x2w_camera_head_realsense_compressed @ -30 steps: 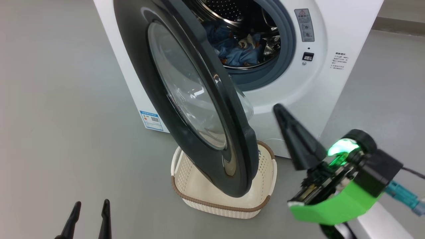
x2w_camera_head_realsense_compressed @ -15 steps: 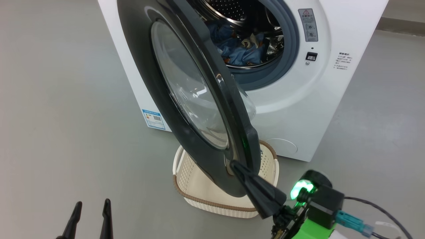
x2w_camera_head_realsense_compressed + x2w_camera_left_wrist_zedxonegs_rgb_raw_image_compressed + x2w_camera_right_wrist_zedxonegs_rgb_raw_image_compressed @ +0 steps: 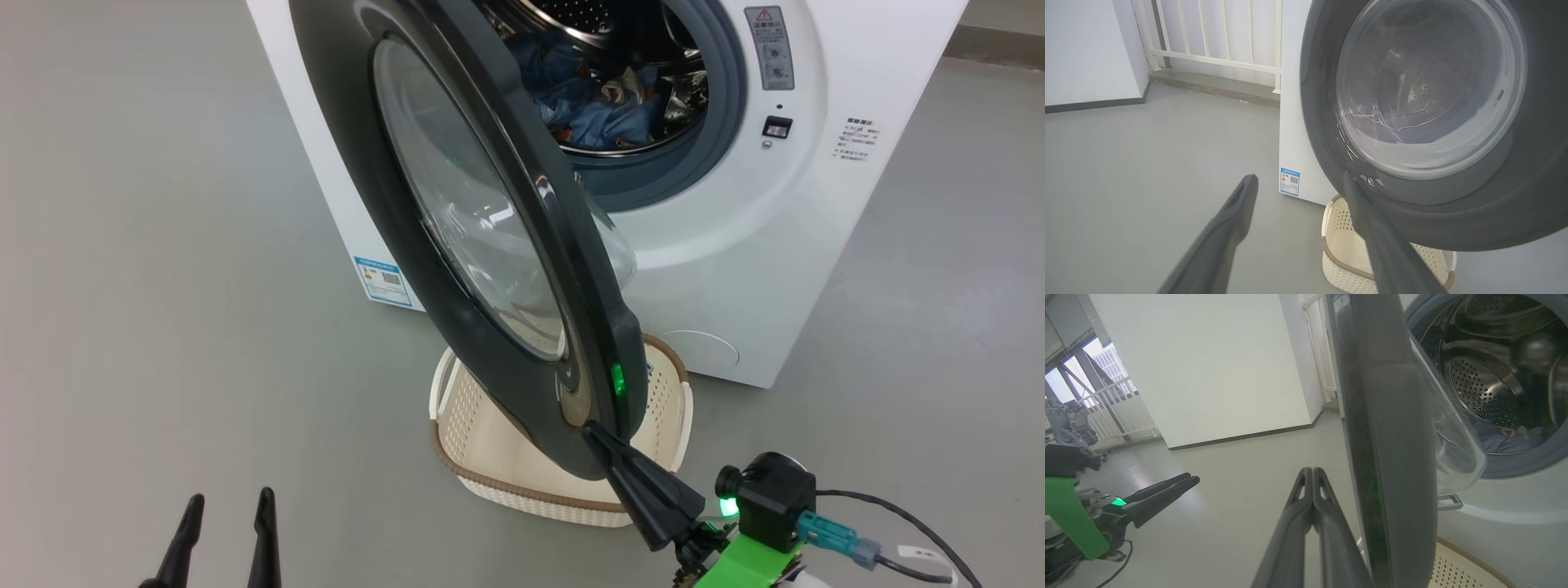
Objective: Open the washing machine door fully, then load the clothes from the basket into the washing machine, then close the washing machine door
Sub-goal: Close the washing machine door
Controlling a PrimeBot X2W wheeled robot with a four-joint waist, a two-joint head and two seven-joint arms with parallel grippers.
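1. The washing machine door [image 3: 473,220], black-rimmed and glass-centred, is standing partly open. It is hanging from the left side of the white washing machine [image 3: 735,245] in the head view and turning its free edge toward the camera.
2. The right gripper [image 3: 598,435] is reaching up from the lower right, its two dark fingers pressing together with nothing between them. Their shared tip is meeting the door's lower rim on the outer-face side, though whether it is actually touching cannot be told.
3. In the right wrist view, those paired fingers are lying just beside the door's thick edge, with the open drum [image 3: 571,12] showing on the edge's far side.
4. The clothes [image 3: 604,114], a heap of blue fabric with cream and orange scraps, are lying inside the drum behind the grey gasket [image 3: 718,122].
5. The basket [image 3: 506,492] is sitting on the grey floor [image 3: 163,327] just in front of the machine, beneath the door's lower rim, and the right gripper is near its right end.
6. The left gripper [image 3: 227,498] is hovering at the lower left, fingers parted and carrying nothing, well apart from the door.
7. A blue label sticker [image 3: 382,282] is showing at the machine's lower left corner.
8. A green light [image 3: 729,506] is glowing on the right wrist, and a green glint [image 3: 618,380] is showing on the door's edge.
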